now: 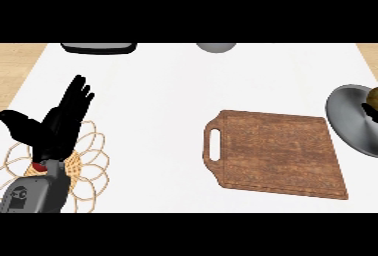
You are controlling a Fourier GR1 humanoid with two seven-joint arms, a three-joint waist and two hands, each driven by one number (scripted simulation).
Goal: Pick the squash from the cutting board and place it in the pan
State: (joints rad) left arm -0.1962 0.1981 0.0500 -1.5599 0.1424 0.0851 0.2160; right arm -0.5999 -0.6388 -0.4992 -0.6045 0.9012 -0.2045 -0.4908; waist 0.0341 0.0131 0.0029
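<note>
While the left hand (53, 129) rested at the view's left side, its fingers stood straight and spread, pointing up and away, with the thumb out to the left; it held nothing. Its grey forearm (33, 192) came in from the lower left corner and lay over a looped wire trivet (92, 160). On the white counter (170, 100), right of centre, lay the wooden board (280, 152), slightly skewed, with its handle slot at the left end. Just beyond the board's far right corner sat the grey pan (348, 122), cut off by the right edge. The squash (373, 100) was held by the right hand over the pan, a dull olive-brown shape with only a sliver showing at that edge, apart from the board and well away from the left hand. Along the far edge of the counter a dark tray (98, 48) and a grey round thing (216, 47) were partly in view.
</note>
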